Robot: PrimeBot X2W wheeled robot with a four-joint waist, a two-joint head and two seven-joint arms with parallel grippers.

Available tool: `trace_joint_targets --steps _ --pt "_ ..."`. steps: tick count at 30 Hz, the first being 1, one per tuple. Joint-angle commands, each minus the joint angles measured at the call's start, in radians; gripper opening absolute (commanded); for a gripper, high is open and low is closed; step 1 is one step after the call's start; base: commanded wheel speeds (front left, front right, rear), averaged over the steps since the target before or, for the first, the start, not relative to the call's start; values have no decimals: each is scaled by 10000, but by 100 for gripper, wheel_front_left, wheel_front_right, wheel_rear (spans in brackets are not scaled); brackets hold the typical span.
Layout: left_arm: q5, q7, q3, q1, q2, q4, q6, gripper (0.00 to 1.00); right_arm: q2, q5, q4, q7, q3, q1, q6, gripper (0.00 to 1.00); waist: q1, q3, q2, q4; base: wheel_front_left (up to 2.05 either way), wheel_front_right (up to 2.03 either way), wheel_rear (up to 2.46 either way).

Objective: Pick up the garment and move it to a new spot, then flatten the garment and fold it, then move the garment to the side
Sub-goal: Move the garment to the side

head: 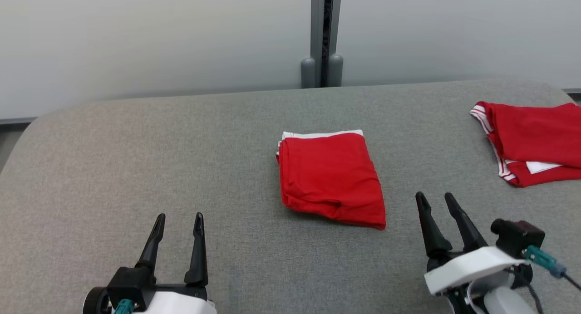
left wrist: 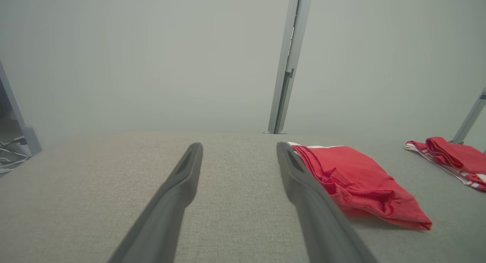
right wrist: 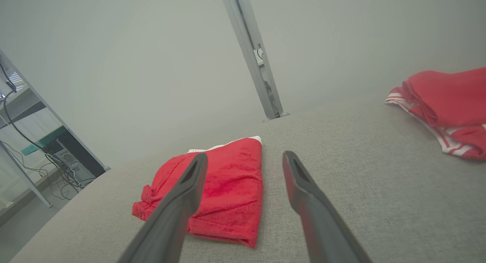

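Step in hand: the garment (head: 330,178) is lying folded into a compact red block with a white band along its far edge, so by the look of it the remaining job is moving it to the side.
Garment place: it is sitting mid-bench (head: 136,169), flat, touched by neither claw.
Second garment: another red piece (head: 531,141) is lying well to the right of the garment, loosely folded, at the bench's right edge.
Doing it well: the claws should be coming in low from the garment's near corners, pinching through all layers at once, since a grip on the top layer alone would be pulling the fold open. Lifting both sides evenly and setting the block down clear of the second garment is likely keeping the stack square.
Left claw (head: 178,223): it is hovering near and to the left of the garment, jaws spread wide, holding nothing, touching nothing.
Right claw (head: 438,204): it is hovering just right of the garment's near corner, jaws also wide, empty, tilted toward the garment.
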State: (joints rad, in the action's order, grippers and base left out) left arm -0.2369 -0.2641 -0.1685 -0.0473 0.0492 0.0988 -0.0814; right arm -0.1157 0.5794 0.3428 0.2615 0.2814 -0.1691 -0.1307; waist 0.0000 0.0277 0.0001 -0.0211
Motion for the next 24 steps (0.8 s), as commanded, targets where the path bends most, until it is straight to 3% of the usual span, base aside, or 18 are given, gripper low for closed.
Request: trace_joint_targets --steps 1,11,17,24 --pt "89 2 -8 294 34 -60 38 100 -213 341 138 47 38 -427 -2 100 0 366 -1 218 0 0 0" --pt "194 2 -711 1228 32 -560 132 100 -1476 4923 1880 -1142 1562 -3303 -3 100 0 2075 -1 1093 0 0 0" --pt "255 2 -1052 1773 34 -556 81 100 -2046 6129 2563 -1689 2314 -4398 -3 100 0 2864 -1 1486 0 0 0" --pt "210 1 -1196 2091 28 -522 -20 100 -2086 6892 2904 -1993 3288 -4609 -14 100 0 3130 -1 1635 0 0 0"
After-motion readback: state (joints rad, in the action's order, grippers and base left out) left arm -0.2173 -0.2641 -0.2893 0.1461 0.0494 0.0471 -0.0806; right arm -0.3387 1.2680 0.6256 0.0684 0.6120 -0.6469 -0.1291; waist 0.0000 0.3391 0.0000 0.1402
